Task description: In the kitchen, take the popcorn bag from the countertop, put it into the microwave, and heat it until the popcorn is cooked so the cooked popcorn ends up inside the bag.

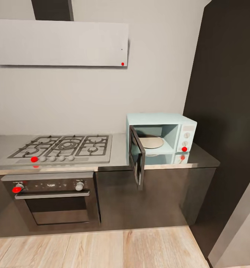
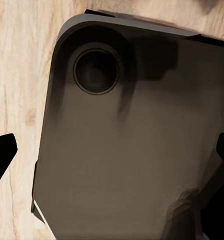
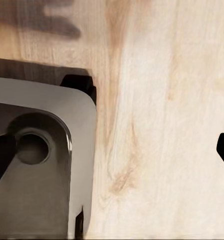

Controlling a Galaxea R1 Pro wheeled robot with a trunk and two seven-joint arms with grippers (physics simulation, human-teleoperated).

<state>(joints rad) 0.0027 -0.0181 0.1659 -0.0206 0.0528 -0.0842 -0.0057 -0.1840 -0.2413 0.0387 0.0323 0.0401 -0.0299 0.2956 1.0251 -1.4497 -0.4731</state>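
The pale-blue microwave (image 1: 160,134) stands on the light-grey countertop (image 1: 201,158) at the right end, against the wall. Its dark glass door (image 1: 137,156) hangs wide open toward me, and a round beige turntable (image 1: 151,142) lies bare inside. The popcorn bag and the popcorn are out of view. My left gripper (image 2: 112,160) is open over the robot's dark base plate (image 2: 132,150), its black fingertips (image 2: 1,152) far apart. My right gripper (image 3: 114,152) is open too, held over the wood floor (image 3: 162,125) beside the base.
A gas hob (image 1: 61,147) sits left of the microwave, with a dark built-in oven (image 1: 54,201) beneath it. A grey hood (image 1: 59,42) hangs above. A tall dark unit (image 1: 225,111) walls off the right. Light wood floor (image 1: 102,247) lies before the cabinets.
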